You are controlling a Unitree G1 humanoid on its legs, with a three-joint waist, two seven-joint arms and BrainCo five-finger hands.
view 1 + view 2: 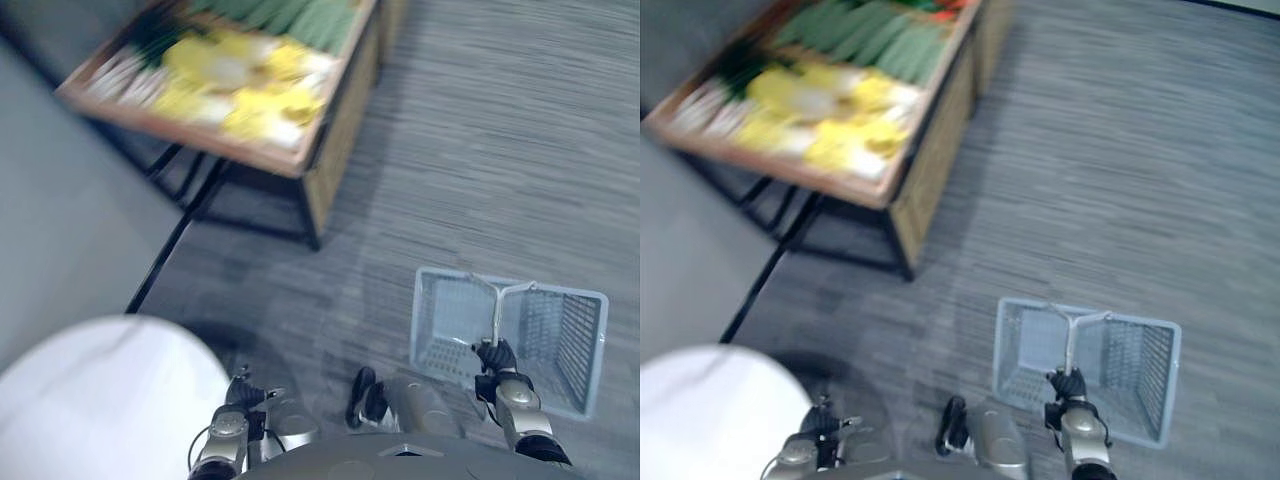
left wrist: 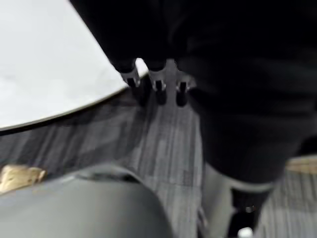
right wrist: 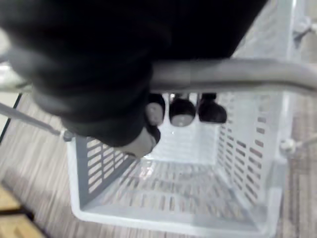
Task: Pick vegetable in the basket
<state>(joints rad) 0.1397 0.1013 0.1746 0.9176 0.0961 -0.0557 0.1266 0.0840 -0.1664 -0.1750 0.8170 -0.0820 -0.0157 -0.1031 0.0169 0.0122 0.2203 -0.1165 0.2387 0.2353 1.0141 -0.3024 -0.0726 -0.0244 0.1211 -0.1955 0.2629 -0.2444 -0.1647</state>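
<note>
Grey carpet [image 1: 480, 150]; veg stand [image 1: 335, 140] well apart, ahead-left. Your right hand [image 1: 495, 357]: curled round handle [image 3: 237, 74] of empty basket [image 1: 565, 335]; left hand [image 1: 240, 393]: relaxed, empty. Step looks like approach; next, walk to stand.

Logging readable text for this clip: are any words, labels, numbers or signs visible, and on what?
None: no word, label, number or sign can be read on the basket, the wooden stand or the blurred vegetables on it.
</note>
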